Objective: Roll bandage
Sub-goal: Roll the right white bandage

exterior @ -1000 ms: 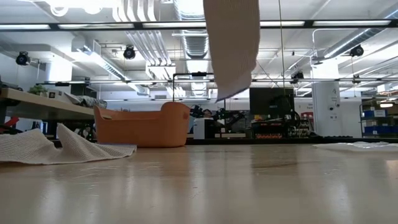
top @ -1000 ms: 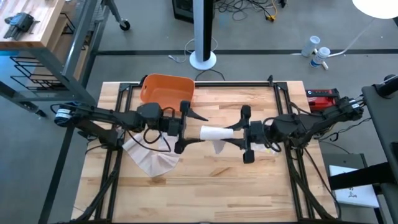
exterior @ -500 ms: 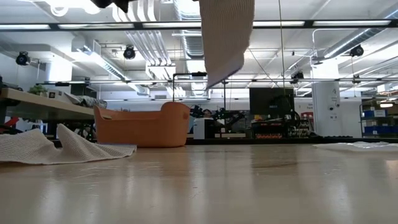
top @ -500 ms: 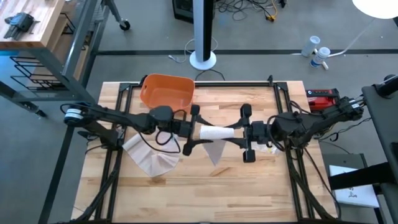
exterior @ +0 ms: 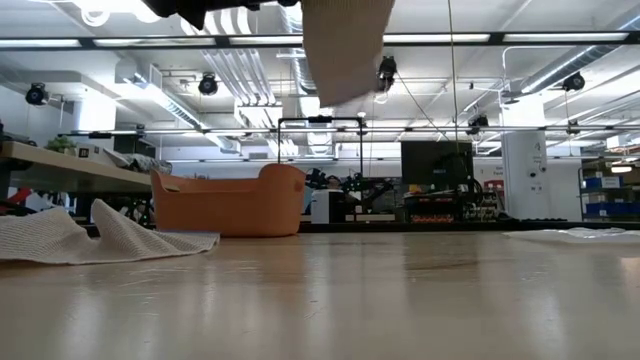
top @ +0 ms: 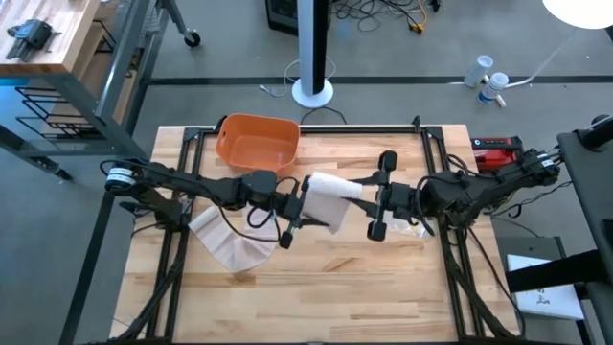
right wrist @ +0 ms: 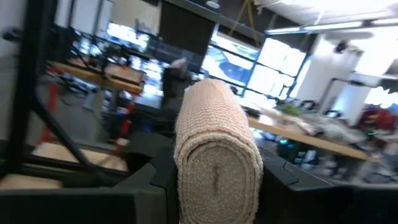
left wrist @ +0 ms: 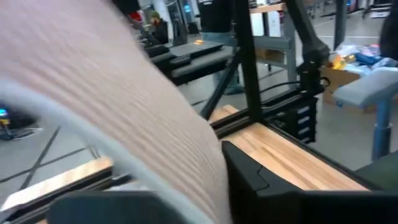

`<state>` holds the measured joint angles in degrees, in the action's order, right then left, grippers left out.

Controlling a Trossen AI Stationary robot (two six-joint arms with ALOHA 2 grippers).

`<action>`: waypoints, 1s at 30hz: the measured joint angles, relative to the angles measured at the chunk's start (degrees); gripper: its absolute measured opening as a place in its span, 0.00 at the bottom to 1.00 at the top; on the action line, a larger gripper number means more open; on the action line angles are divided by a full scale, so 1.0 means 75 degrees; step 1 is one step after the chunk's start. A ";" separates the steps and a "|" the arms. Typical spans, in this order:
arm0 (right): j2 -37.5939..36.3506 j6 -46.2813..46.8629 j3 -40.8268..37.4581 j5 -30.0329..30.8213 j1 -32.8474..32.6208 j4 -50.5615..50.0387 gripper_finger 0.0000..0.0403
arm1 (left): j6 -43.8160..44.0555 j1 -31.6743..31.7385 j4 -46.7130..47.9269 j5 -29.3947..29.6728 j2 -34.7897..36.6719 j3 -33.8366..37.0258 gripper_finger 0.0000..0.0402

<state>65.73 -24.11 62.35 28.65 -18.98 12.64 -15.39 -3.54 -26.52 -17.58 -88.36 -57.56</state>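
The bandage (top: 326,197) roll is clamped in the right gripper (top: 369,199). Its loose tail still hangs, free of the left gripper (top: 305,203).

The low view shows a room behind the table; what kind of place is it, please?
Probably a robotics lab or workshop. Exposed ducts and strip lights run across the ceiling, workbenches and monitors stand behind, and the wooden table sits in a metal frame with two arms.

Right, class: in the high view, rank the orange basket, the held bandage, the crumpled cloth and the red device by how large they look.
1. orange basket
2. crumpled cloth, close to the basket
3. bandage, partly hidden by the grippers, so unsure against the cloth
4. red device
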 joint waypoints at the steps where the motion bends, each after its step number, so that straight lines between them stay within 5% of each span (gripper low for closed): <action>1: 0.0000 -0.0228 0.0000 0.0149 0.0000 -0.0015 0.31 | 0.0001 -0.0058 0.0000 0.0003 0.0000 0.0013 0.01; 16: 0.0740 -0.3756 -0.0112 0.1012 0.0000 -0.0050 0.31 | -0.0082 -0.0439 0.0015 0.0003 0.0043 0.0023 0.09; 27: 0.0651 -0.4763 -0.0111 0.1550 -0.0545 -0.0030 0.31 | -0.0366 -0.0344 0.1230 0.0079 0.0592 0.0029 0.43; 30: 0.0650 -0.5501 -0.0111 0.1737 -0.0779 -0.0052 0.31 | -0.0453 -0.0334 0.1708 0.0664 0.0896 0.0027 0.54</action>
<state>70.61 -65.36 61.52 41.68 -24.83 12.25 -18.79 -6.04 -13.71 -12.61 -81.64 -57.35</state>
